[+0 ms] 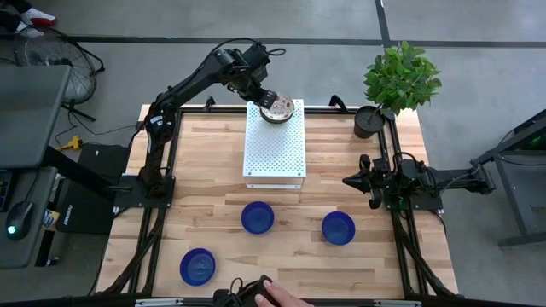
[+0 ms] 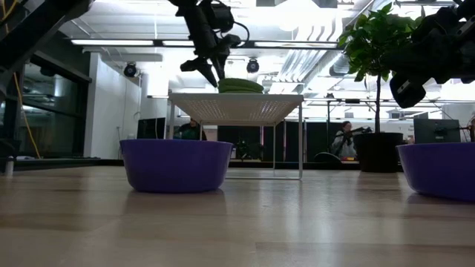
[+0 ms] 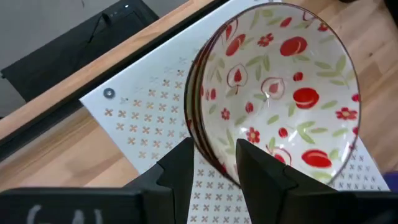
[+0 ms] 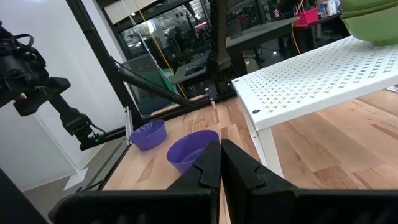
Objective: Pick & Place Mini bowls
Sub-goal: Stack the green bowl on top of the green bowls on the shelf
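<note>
At the far edge of the surface (image 1: 213, 162), on the middle of the far edge of a white perforated rack (image 1: 275, 149), sits a stack of floral bowls (image 1: 277, 109), and the left gripper (image 3: 214, 163) has its fingers apart, straddling the stack's rim, one inside and one outside. Three blue bowls lie on the bare wood nearer the front: one near the rack's front edge (image 1: 258, 217), one to its right (image 1: 338, 228), one by the front left corner (image 1: 198, 266). The right gripper (image 4: 220, 163) waits at the right edge, fingers together. The likely risk is that a pinch catches several nested rims at once, or drags the stack off the rack's far edge. How many floral bowls are nested is hard to tell; rim lines suggest more than one. A hand (image 1: 277, 297) is cut off at the front edge.
</note>
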Action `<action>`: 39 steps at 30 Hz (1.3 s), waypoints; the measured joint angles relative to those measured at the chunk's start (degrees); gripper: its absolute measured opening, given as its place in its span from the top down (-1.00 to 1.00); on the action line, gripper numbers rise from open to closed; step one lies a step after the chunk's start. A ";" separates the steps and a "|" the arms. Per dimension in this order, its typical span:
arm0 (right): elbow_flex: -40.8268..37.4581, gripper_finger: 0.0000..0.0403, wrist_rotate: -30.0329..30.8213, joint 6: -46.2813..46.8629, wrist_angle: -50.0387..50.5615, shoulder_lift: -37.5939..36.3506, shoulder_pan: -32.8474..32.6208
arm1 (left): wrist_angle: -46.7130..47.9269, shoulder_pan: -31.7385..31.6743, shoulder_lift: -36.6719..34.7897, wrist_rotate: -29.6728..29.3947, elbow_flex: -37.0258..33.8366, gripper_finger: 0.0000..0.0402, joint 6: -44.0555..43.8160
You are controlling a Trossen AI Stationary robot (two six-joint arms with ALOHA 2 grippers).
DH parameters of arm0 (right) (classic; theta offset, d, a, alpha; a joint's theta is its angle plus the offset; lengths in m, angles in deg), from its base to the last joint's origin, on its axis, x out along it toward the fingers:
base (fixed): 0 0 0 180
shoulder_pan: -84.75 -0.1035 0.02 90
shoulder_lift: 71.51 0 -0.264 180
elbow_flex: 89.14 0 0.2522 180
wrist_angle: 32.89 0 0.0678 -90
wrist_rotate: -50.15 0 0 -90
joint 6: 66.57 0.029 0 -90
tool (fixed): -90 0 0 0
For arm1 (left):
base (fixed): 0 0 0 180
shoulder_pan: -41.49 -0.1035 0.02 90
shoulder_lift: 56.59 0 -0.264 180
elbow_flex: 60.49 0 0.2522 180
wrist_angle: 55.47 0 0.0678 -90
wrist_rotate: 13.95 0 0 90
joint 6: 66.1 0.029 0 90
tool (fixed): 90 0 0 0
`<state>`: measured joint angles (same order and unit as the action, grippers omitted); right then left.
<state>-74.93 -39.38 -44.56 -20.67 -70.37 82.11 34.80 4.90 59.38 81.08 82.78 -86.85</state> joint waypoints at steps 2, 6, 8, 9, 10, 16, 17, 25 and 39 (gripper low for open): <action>0.00 1.00 0.00 -0.02 0.01 0.00 0.02 | 0.55 -0.15 -0.38 -0.12 0.05 0.42 0.99; 0.02 1.00 0.00 -0.01 0.00 0.00 0.01 | -0.02 -0.20 -0.31 -1.10 0.11 0.42 4.57; 0.00 1.00 -0.02 0.00 0.00 0.00 0.02 | -0.15 -0.14 -0.31 -2.23 0.11 0.42 7.37; 0.00 1.00 0.00 0.00 0.00 0.00 0.01 | -0.15 -0.14 -0.31 -2.86 0.11 0.42 9.04; 0.00 1.00 -0.02 0.00 0.00 0.00 0.02 | -0.15 -0.14 -0.31 -3.32 0.11 0.42 10.48; 0.00 1.00 -0.01 0.00 0.00 0.00 0.00 | -3.19 -0.14 -2.01 -7.09 0.07 0.41 22.07; 0.00 1.00 0.00 0.00 0.02 0.00 0.01 | -4.01 -0.14 -2.62 -7.39 0.07 0.42 24.21; 0.02 1.00 0.00 -0.01 0.00 0.00 0.02 | -5.21 0.91 -6.06 -6.81 0.07 0.42 39.19; 0.01 1.00 -0.01 -0.02 0.02 0.01 0.00 | -26.10 2.09 -15.08 4.78 -16.50 0.42 53.95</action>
<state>-74.92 -39.39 -44.57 -20.65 -70.36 82.11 8.70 6.99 44.30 85.86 66.28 -32.91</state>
